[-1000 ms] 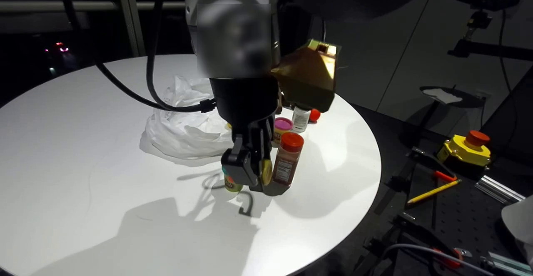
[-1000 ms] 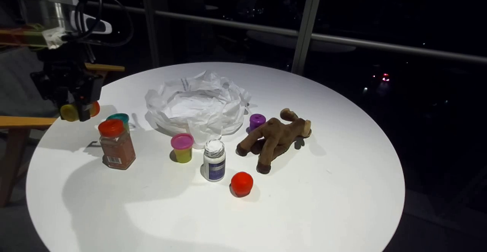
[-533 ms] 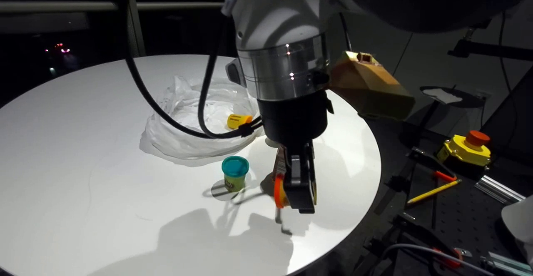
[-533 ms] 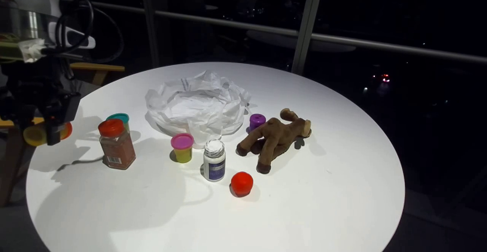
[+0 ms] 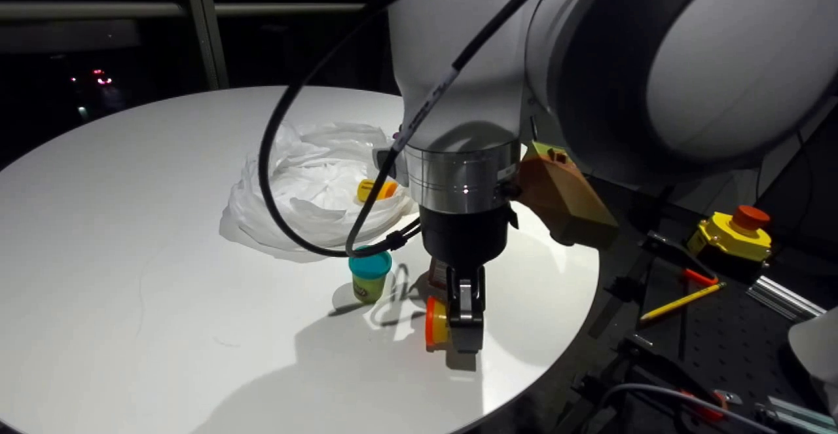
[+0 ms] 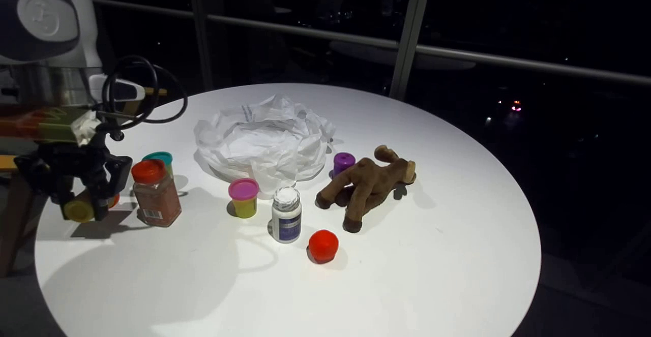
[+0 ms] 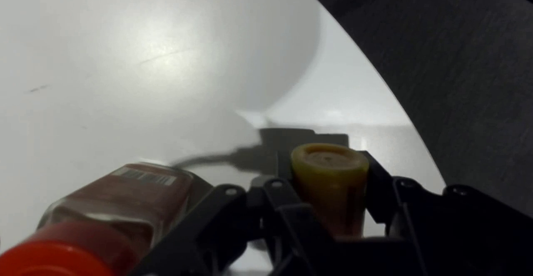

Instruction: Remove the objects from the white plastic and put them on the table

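Observation:
My gripper (image 7: 328, 171) is shut on a yellow tub (image 7: 333, 192) with an orange lid (image 5: 431, 324), which lies sideways between the fingers, low over the white table (image 5: 144, 277). The white plastic (image 5: 294, 218) sits crumpled farther in; another yellow-orange tub (image 5: 370, 190) lies inside it. A red-capped bottle (image 6: 158, 202) stands right beside my gripper, with a teal-lidded tub (image 6: 161, 158) behind it. Also on the table are a pink-lidded tub (image 6: 244, 202), a white bottle (image 6: 287, 222), a red ball (image 6: 323, 246), a purple piece (image 6: 344, 162) and a brown plush animal (image 6: 368, 182).
The table's curved edge (image 7: 389, 86) runs close by my gripper, with dark floor past it. Off the table, a yellow box with a red button (image 5: 733, 234) and a pencil (image 5: 683, 301) rest on a black surface.
My gripper has carried the held tub away from the white plastic and lowered it towards the table. In an exterior view, the teal-lidded tub and the tub in the plastic have come into sight.

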Robot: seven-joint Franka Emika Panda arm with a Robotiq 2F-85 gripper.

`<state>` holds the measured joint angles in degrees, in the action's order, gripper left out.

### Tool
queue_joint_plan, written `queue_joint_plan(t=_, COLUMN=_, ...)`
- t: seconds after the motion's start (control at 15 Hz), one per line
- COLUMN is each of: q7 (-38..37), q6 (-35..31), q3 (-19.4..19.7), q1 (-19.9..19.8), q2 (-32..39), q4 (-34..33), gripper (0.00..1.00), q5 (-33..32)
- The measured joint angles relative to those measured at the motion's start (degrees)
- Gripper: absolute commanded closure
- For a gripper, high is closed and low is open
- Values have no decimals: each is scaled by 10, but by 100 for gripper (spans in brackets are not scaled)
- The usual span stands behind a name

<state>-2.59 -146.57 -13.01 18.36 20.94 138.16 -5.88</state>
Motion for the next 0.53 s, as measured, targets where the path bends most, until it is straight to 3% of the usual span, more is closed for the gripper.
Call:
queue_joint_plan(t=0.2, q7=0, q6=-41, q3=9, q1=0, q2=19, q4=-1, gripper=81, q5=-16)
queue_joint_plan(t=0.27, q7=0, q6=-51, q3=11, q1=0, q2=20, q4=-1, gripper=70, q5=-20)
queue_joint_plan(t=0.33, q7=0, q6=-59, q3=14, q1=0, q2=20, q4=-2, gripper=39, q5=-23)
queue_joint_plan(t=0.4, q7=0, q6=-65, q3=18, q1=0, q2=20, q4=-5, gripper=39, q5=-26)
queue_joint_plan(t=0.53, q7=0, q6=-80, q3=25, q1=0, q2=20, q4=-10, gripper=24, q5=-29)
